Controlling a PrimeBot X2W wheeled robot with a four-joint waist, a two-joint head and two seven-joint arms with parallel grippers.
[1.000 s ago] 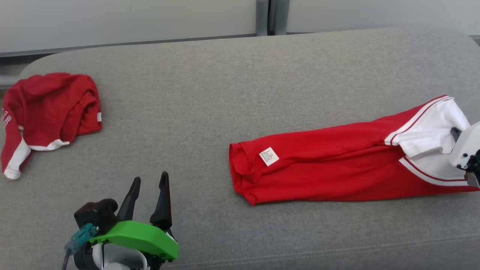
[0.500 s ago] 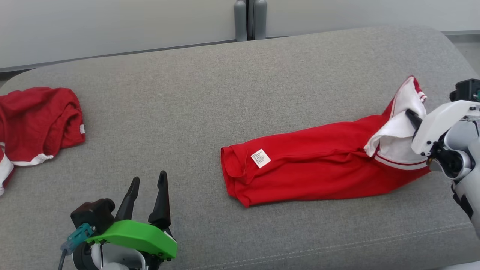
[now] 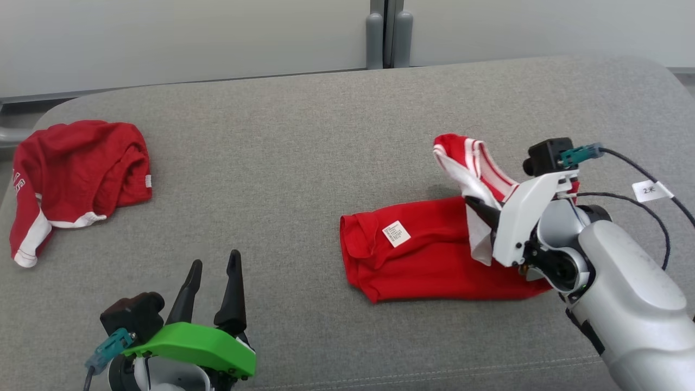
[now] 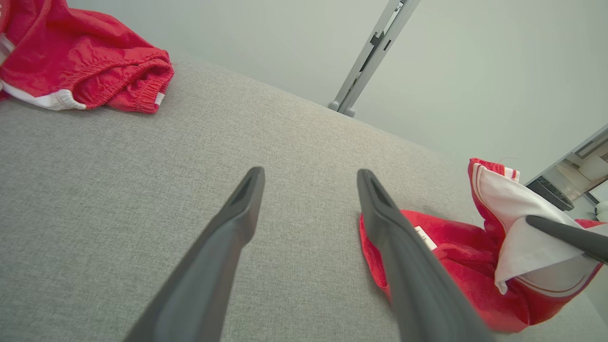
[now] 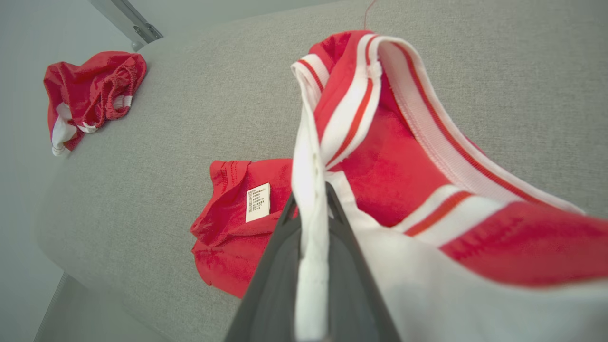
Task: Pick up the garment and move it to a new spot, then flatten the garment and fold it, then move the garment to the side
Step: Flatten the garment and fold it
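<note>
Garment (image 3: 429, 260) — red, white-trimmed — lies right of centre on the grey bench (image 3: 282, 163); right claw (image 3: 473, 204) pinches its raised white end (label end flat). Left claw (image 3: 216, 258) spread wide, holding nothing.

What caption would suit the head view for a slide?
Right end effector pinches white end of red garment; left end effector open.

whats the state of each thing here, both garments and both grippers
red and white garment: red end flat on the cushion, white-trimmed end held up off it
care label: exposed, facing up
second red garment: crumpled, lying alone at far left
left gripper: jaws open, empty
right gripper: jaws shut on the garment's white edge
</note>
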